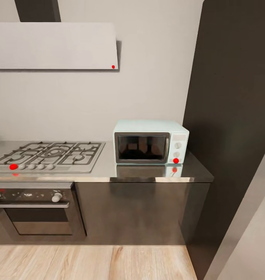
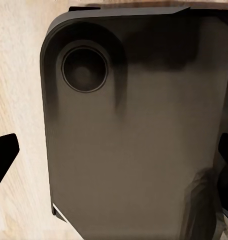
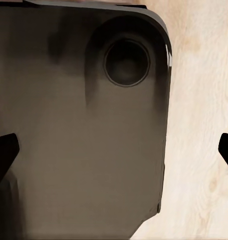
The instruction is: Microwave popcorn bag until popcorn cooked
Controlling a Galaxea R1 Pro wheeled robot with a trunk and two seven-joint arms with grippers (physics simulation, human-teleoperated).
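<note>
In the head view the pale mint-blue microwave (image 1: 150,142) stands on the glossy grey countertop (image 1: 109,168), at its right end, with its dark glass door shut. The popcorn bag and the popcorn are out of view. My left gripper (image 2: 115,155) hangs open over my own dark base (image 2: 134,130) and the wooden floor, its black fingertips (image 2: 3,156) wide apart with nothing between them. My right gripper (image 3: 115,152) is open the same way above the base (image 3: 78,130).
A steel gas hob (image 1: 51,155) lies left of the microwave, with an oven (image 1: 35,212) below it and a white hood (image 1: 54,46) above. A tall dark cabinet (image 1: 229,116) closes the counter's right end. Wooden floor (image 1: 89,262) runs along the front of the dark cabinets.
</note>
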